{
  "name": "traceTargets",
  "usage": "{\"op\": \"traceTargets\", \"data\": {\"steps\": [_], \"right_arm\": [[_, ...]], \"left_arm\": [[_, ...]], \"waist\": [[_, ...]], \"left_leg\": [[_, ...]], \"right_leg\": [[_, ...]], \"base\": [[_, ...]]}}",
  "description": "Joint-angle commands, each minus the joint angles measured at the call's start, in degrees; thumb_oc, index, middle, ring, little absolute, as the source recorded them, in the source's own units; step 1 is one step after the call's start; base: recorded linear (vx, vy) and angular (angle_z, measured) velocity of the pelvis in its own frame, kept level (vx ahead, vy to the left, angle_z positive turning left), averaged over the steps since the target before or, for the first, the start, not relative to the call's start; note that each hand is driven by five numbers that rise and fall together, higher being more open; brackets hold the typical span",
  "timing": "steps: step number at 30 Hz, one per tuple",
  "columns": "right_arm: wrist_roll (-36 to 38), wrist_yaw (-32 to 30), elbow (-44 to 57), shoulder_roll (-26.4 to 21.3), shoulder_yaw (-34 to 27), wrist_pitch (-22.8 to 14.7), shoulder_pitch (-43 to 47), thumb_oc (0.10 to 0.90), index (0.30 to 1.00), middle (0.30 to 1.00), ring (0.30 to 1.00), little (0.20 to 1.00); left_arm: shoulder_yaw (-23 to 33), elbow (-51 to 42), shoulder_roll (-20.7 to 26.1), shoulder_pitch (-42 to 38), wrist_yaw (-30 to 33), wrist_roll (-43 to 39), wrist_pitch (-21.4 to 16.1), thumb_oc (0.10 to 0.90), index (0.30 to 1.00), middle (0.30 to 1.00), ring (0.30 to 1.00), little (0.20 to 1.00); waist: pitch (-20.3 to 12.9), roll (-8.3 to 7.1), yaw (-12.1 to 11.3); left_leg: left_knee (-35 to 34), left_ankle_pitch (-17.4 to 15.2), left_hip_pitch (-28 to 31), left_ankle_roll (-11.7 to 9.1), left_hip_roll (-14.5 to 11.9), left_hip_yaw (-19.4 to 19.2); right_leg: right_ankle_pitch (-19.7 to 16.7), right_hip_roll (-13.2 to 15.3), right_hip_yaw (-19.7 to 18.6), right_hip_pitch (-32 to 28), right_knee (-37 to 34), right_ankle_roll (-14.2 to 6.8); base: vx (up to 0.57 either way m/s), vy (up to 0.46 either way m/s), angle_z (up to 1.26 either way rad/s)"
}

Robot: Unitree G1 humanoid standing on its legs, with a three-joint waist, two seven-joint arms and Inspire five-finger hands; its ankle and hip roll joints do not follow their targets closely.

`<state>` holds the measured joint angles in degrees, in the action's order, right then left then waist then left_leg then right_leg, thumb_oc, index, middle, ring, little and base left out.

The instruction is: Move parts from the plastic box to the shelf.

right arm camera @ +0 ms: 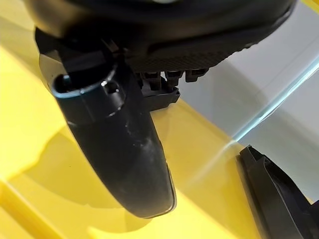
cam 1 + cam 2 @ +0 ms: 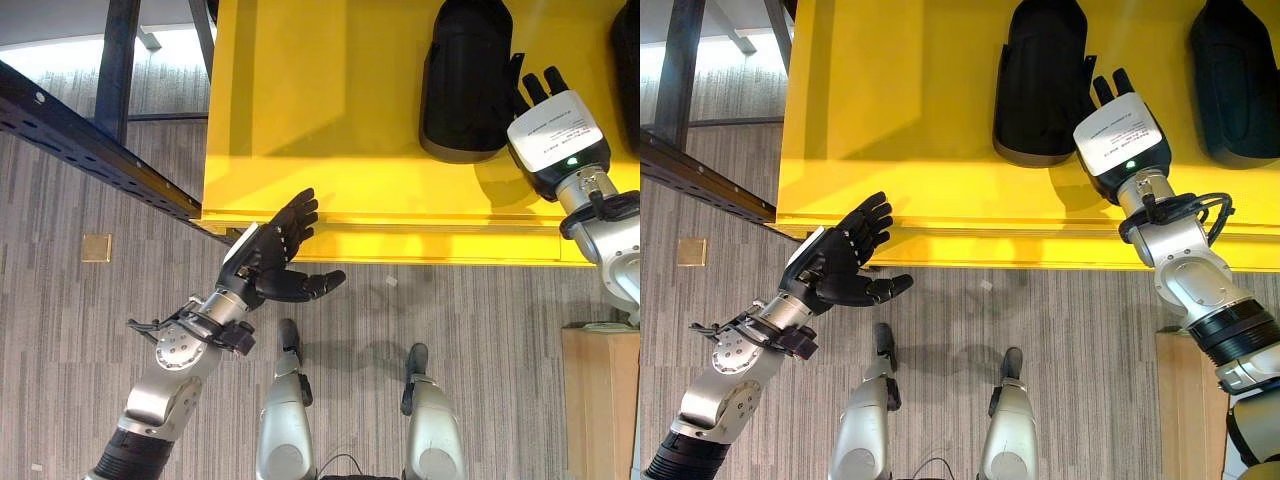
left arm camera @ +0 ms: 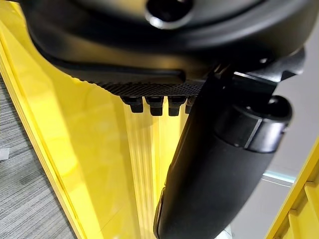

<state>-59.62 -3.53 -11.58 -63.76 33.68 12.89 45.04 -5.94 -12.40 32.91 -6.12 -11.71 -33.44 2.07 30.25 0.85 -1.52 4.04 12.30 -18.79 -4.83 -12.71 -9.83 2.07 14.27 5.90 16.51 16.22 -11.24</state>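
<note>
Right eye view alone shows 2 black parts (image 2: 1043,85) on shelf (image 2: 910,120) whole.

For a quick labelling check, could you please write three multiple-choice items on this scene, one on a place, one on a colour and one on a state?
1. Where is the right robot hand?
A. over the yellow surface, beside a black part
B. over the grey floor
C. on a wooden block

2. What colour is the surface under the parts?
A. blue
B. yellow
C. white

3. How is the left robot hand?
A. shut on a part
B. open, holding nothing
C. shut on a cloth

Key: 1 A, it sits beside the black part; 2 B, it is plainly yellow; 3 B, its fingers are spread and nothing lies between them.
</note>
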Motion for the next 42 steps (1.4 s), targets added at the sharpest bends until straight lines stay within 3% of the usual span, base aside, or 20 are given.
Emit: {"op": "traceTargets", "data": {"steps": [1,18,34,42], "right_arm": [[-3.8,-1.2,1.6,-4.2,-1.5,5.5,7.2,0.900,1.000,1.000,1.000,1.000],[-4.3,0.9,-0.3,-4.2,-0.7,6.8,7.6,0.900,1.000,1.000,1.000,1.000],[-3.2,-0.9,-3.3,-3.9,0.1,7.3,8.1,0.900,1.000,1.000,1.000,1.000],[-2.5,-4.3,-3.1,-3.8,-1.6,9.9,8.2,0.900,1.000,1.000,1.000,1.000]], "left_arm": [[1.1,-3.9,1.4,-0.6,-1.7,-1.3,-5.0,0.900,1.000,1.000,1.000,1.000],[1.3,-3.9,1.4,-0.6,-2.2,-1.3,-4.5,0.900,1.000,1.000,1.000,1.000],[1.2,-3.6,1.6,-1.0,-2.3,-1.2,-4.5,0.900,1.000,1.000,1.000,1.000],[1.2,-3.8,1.5,-1.1,-2.0,-1.4,-4.7,0.900,1.000,1.000,1.000,1.000]], "waist": [[-2.0,-1.64,0.3],[-2.1,-1.95,0.1],[-2.2,-1.96,-0.1],[-2.2,-1.77,0.1]], "left_leg": [[4.2,-8.8,3.6,-1.4,-0.7,1.8],[4.1,-8.7,3.6,-1.5,-0.8,1.8],[3.8,-8.5,3.7,-1.5,-0.9,1.7],[3.6,-8.6,3.7,-1.5,-0.8,1.7]], "right_leg": [[4.5,-9.3,0.8,2.3,2.6,7.7],[4.3,-9.4,0.9,2.0,2.3,7.7],[4.1,-9.3,1.2,1.7,1.9,7.6],[4.1,-9.4,1.0,1.7,1.6,7.6]], "base": [[0.00,0.000,0.00],[0.00,0.000,0.00],[0.00,0.000,0.00],[0.00,0.000,0.00]]}}
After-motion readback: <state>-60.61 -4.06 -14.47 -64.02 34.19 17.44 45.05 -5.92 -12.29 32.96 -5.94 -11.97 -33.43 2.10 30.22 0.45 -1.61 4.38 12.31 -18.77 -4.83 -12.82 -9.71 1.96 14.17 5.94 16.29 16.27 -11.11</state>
